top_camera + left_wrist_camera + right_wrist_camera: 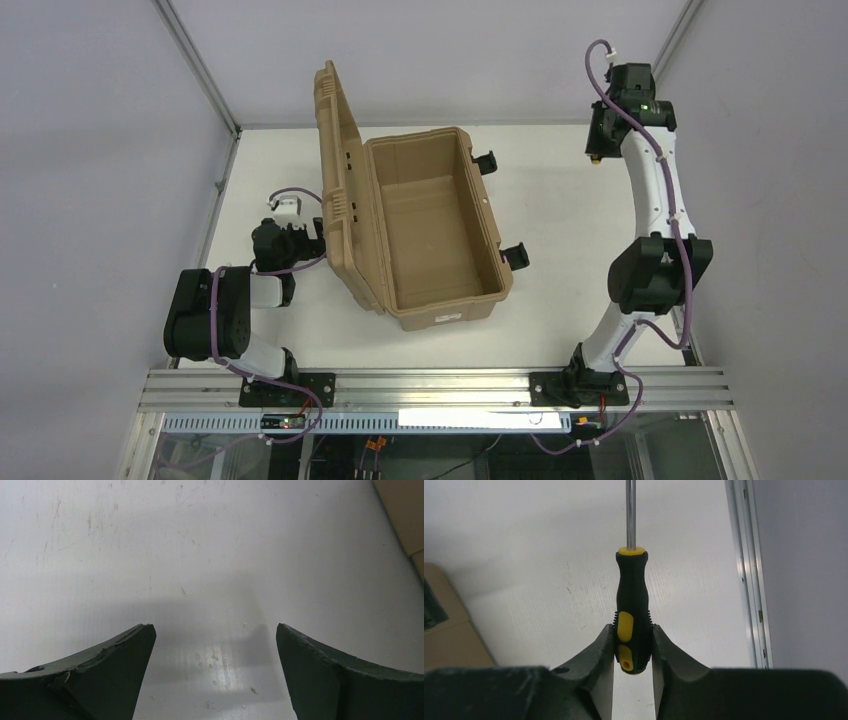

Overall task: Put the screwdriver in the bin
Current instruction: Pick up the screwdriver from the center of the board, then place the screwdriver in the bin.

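The screwdriver (633,615) is sitting between the right jaws, its handle end touching both and its shaft reaching straight ahead of them over the counter (570,200). The bin (450,312) is resting on the counter well left of those jaws, its raised lid (340,190) standing just right of the left jaws, which are hanging over the counter.

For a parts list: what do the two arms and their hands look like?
The left arm and right arm have white links between bulky black joint housings, each trailed by a lilac cable. A green light glows near the right wrist. The left hand and right hand have two dark, curved fingers tapering to blunt tips.
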You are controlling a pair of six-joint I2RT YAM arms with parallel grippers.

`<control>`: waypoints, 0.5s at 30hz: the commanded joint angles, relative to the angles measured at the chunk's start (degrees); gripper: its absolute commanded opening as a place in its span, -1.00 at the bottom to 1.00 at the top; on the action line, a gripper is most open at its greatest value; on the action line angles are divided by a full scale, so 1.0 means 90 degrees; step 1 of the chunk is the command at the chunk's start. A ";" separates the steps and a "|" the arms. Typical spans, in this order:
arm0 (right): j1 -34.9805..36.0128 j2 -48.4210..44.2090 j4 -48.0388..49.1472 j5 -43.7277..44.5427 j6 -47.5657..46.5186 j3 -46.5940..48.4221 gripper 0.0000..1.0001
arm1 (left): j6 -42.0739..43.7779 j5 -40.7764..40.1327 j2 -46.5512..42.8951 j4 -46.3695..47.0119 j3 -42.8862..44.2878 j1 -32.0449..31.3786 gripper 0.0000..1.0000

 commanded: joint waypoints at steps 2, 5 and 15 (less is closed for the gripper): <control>0.0069 -0.0299 -0.0966 0.0120 -0.0072 0.1306 -0.86 | 0.0051 0.0065 0.0012 0.0293 0.0106 0.0025 0.98; 0.0144 -0.0256 -0.1306 0.0239 -0.0069 0.1869 -0.86 | 0.0051 0.0077 0.0010 0.0293 0.0105 0.0033 0.98; 0.0913 -0.0195 -0.1996 0.0570 0.0183 0.2991 -0.90 | 0.0037 0.0171 0.0013 0.0352 0.0082 0.0071 0.98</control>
